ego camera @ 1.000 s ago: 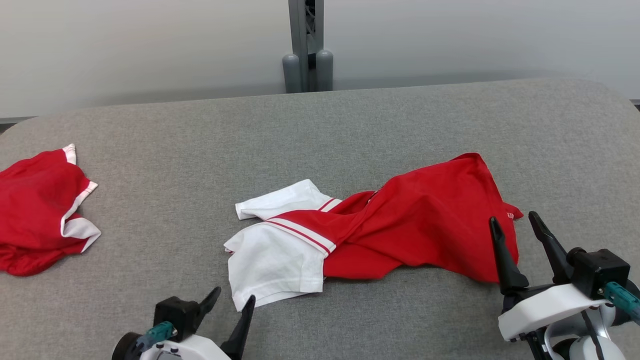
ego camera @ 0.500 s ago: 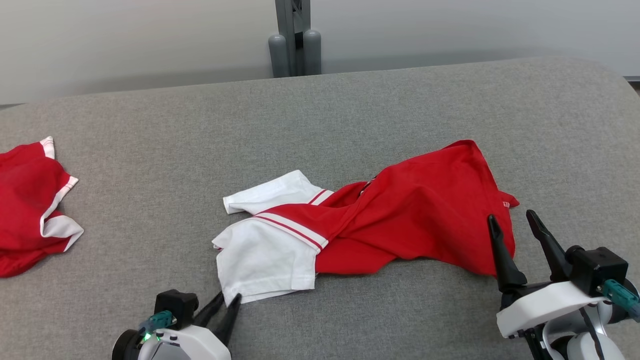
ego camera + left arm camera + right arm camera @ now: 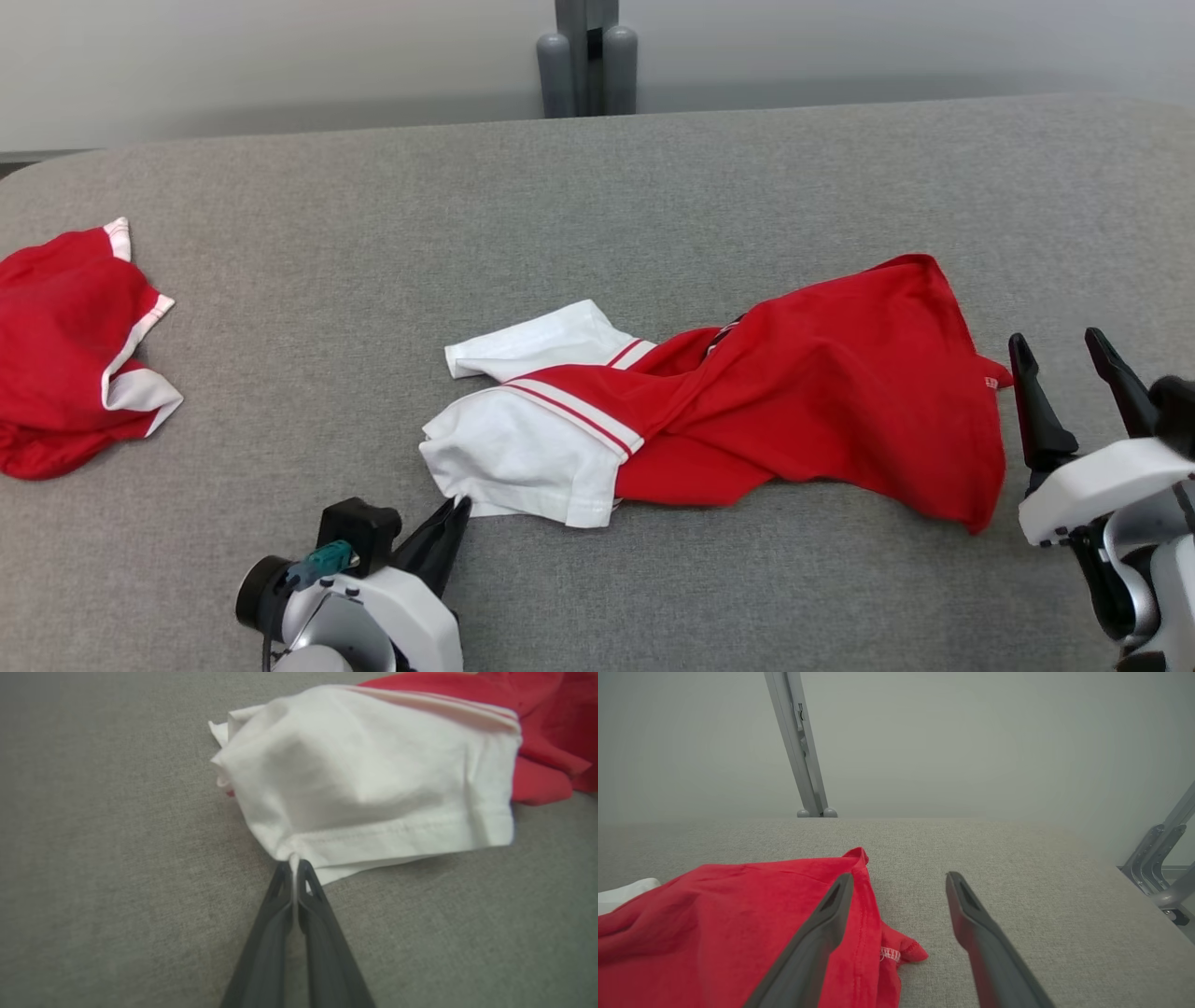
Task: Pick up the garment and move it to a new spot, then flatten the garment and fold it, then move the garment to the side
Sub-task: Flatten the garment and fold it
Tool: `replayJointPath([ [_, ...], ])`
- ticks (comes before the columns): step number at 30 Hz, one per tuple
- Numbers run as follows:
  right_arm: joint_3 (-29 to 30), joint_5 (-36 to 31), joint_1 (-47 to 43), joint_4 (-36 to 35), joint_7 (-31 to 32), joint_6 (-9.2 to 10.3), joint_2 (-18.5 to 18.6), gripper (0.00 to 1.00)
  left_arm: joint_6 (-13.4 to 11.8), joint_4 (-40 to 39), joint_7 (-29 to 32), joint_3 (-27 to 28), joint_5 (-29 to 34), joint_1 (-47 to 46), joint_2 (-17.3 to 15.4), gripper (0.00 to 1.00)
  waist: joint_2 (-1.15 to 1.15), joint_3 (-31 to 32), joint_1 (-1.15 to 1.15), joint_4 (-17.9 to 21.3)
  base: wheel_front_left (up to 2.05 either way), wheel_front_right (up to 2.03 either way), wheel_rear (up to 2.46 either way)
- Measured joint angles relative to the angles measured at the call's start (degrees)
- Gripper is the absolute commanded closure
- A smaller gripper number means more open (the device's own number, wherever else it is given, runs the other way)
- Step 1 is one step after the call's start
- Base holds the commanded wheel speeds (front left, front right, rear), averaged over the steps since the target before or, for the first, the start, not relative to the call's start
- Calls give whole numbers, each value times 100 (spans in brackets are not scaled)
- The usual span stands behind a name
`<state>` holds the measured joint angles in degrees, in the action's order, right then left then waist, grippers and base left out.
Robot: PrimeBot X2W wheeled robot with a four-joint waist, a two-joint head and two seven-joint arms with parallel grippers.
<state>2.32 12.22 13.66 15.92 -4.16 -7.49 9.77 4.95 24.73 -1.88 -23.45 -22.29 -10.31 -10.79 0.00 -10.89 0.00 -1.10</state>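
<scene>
The left gripper [image 3: 293,864] is clamped on the near hem corner of the white sleeve [image 3: 369,770], at the left end of the red-and-white shirt [image 3: 812,401]. The right gripper [image 3: 1056,338] hovers just beside the shirt's right edge, fingers apart and holding nothing. The shirt lies twisted on the grey padded table [image 3: 653,187].

Step in hand, as judged: pick-up. The left pinch takes only a thin corner, so lift slowly to prevent slip. Close the right gripper on the red hem first, then raise both ends level.

Well to the shirt's left lies a second red garment [image 3: 65,355]; keep clear of it. Beyond the shirt stands a grey post [image 3: 588,56].
</scene>
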Motion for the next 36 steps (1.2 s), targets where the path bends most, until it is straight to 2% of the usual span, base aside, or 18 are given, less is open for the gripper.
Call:
replayJointPath([
  [7,-625,446,874,1073,86,-1,449,0,91,65,-62,-278,107,-409,112,100,0,-282,0,-310,0,0,0],
  [13,-1026,734,1461,1912,2,-1,664,0,147,108,-197,-452,138,-675,200,100,0,-531,0,-551,0,0,0],
  [14,-1076,781,1538,2020,-47,-1,675,51,152,93,-248,-457,141,-697,201,100,0,-566,0,-580,0,0,0],
  [15,-1121,837,1596,2067,-103,-1,680,71,153,79,-307,-452,146,-718,192,100,0,-597,0,-601,0,0,0],
  [16,-1137,895,1656,2136,-176,-1,689,100,153,56,-367,-438,145,-750,182,100,0,-621,0,-617,0,0,0],
  [24,-1287,1434,1776,2076,-683,-1,809,100,32,-465,-832,-196,134,-890,36,100,0,-557,0,-558,0,0,0],
  [30,-1127,1791,1780,1221,-949,-1,862,100,-240,-1372,-958,213,109,-1006,-274,100,0,-302,0,-420,0,0,0],
  [36,-913,2312,1744,123,-854,-1,868,100,-504,-2461,-904,588,183,-1323,-577,100,0,1,0,-278,0,0,0],
])
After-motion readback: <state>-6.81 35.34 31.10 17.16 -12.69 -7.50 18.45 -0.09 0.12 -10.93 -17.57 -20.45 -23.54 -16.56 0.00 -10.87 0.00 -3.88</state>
